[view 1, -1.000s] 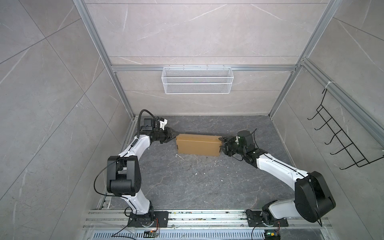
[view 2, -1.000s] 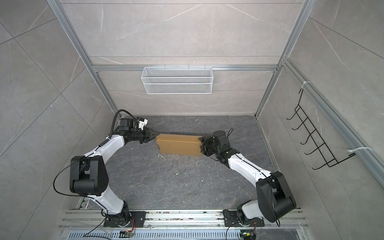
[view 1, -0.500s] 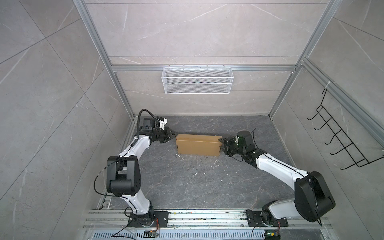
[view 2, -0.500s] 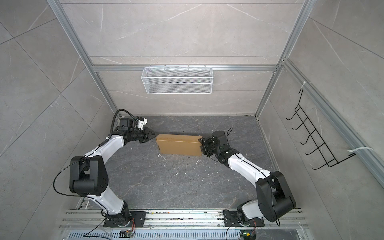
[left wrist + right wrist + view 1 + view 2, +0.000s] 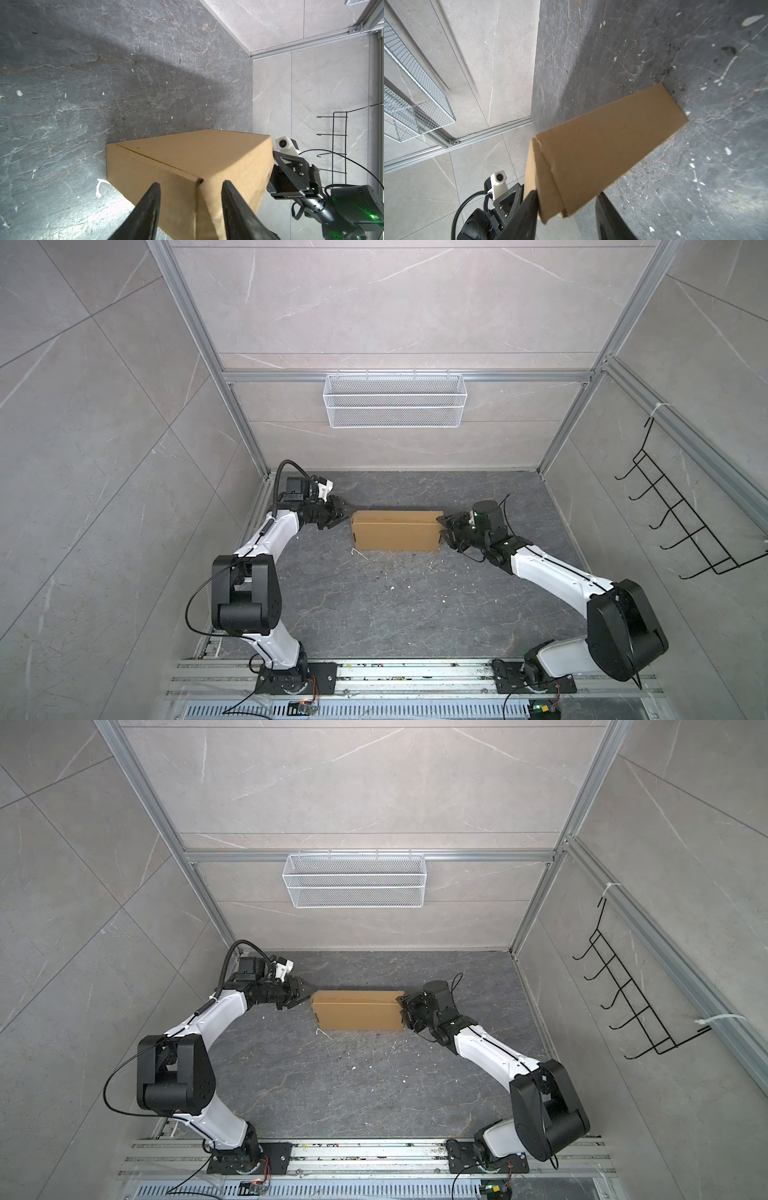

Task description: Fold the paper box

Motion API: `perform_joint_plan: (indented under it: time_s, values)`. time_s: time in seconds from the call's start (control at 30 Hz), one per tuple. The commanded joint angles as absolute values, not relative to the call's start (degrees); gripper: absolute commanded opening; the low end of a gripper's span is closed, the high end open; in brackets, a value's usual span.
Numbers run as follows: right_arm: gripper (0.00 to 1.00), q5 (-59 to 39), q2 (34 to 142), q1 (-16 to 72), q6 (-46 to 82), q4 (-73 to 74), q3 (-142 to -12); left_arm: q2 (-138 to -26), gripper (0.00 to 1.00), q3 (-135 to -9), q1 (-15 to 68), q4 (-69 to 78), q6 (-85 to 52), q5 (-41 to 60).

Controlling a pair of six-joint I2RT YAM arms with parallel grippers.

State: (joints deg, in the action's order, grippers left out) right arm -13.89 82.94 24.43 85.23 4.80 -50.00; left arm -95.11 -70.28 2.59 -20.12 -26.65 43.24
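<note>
Currently: left fingers [image 5: 149, 207] parted, just off an end corner of the paper box [image 5: 397, 531]; right fingers [image 5: 527, 212] parted astride its other end. Box lies closed, central on the worktop [image 5: 395, 605]. I judge an uneven squeeze could skid it or buckle an end.

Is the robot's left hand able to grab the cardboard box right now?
Probably yes. The left hand is open just beside one end of the box, with nothing between them. The right hand is at the other end, out of its way.
</note>
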Motion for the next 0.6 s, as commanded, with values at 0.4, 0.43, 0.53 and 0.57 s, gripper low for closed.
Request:
perform_joint_plan:
  time_s: [0.4,0.43,0.53,0.57]
  values:
    - [0.46,-12.44,85.43,25.2,82.84,-3.15,-49.99,-94.57,0.24,-65.22,1.24,-20.02,-24.83,43.42]
    - [0.46,-12.39,85.43,25.2,82.75,-3.24,-49.94,-94.48,0.21,-65.21,1.1,-19.8,-24.87,43.4]
    - [0.46,-12.3,85.5,25.23,82.78,-3.25,-49.92,-94.16,0.21,-65.62,1.05,-20.03,-25.13,43.84]
    - [0.46,-12.3,85.52,25.21,82.73,-3.23,-49.92,-93.72,0.24,-65.93,1.1,-20.29,-25.31,44.39]
